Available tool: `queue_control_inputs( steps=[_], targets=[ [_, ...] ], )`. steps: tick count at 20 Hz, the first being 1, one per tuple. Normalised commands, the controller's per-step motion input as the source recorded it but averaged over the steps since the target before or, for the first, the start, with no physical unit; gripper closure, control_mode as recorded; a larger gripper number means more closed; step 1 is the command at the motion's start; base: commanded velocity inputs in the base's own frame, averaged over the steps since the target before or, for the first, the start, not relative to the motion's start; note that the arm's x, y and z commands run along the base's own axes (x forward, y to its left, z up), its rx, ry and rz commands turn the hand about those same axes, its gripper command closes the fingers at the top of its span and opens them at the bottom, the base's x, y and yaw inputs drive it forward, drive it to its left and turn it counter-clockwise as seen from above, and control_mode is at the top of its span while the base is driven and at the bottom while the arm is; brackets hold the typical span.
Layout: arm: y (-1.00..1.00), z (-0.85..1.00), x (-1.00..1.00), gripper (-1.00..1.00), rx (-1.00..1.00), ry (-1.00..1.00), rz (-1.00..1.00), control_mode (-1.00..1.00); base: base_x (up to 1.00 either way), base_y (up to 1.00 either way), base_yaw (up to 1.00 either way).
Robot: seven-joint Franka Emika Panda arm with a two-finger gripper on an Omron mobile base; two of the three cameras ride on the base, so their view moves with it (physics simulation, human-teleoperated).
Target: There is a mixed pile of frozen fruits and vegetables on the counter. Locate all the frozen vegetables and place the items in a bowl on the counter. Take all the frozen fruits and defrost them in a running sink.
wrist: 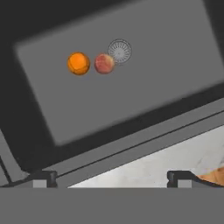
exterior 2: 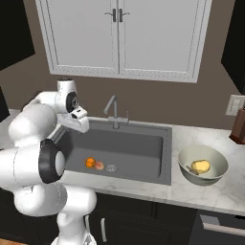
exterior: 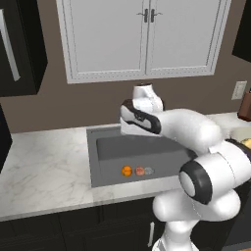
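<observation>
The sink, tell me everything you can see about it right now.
The sink is a large dark grey rectangular basin, matte-looking, sunk into the white marble-look counter. A slim silver faucet stands at its back edge; no running water can be made out. On its floor lie an orange ball and a reddish-pink ball, close together, with the pink one right beside the round metal drain. The open gripper hangs above the basin, holding nothing.
</observation>
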Motion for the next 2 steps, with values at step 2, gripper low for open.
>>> queue_control_inputs(
  steps=[2],
  targets=[
    [0.0,1.0,-0.86,-1.0,0.0,0.06,0.0,-1.0,0.0,0.0,0.0]
  ],
)
